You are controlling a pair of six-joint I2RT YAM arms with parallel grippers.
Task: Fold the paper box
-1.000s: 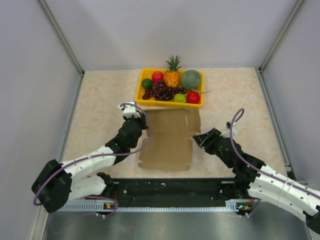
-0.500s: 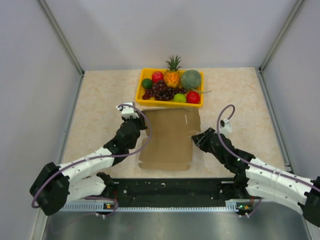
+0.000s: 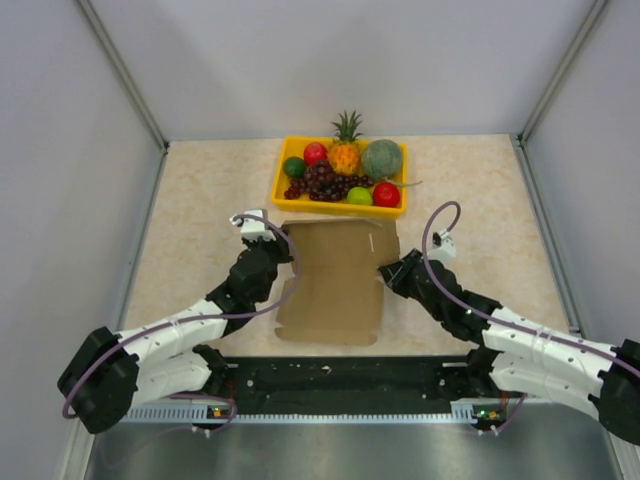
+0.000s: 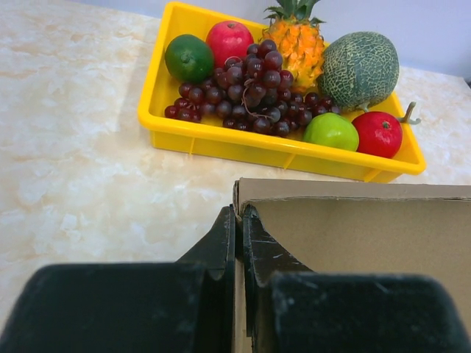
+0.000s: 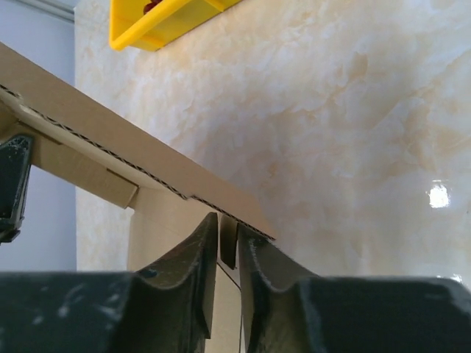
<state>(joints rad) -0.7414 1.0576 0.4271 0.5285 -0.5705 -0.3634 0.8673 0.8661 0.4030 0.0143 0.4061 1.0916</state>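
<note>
My left jaws pinch the paper box (image 3: pixel 335 285) by its edge; my right jaws clamp its flap.

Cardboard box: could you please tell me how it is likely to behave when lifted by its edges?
The cardboard box is a thin corrugated sheet, so probably light, bending mainly at its creases. Pinched only at its sides by the left gripper and right gripper, its middle may sag.
</note>
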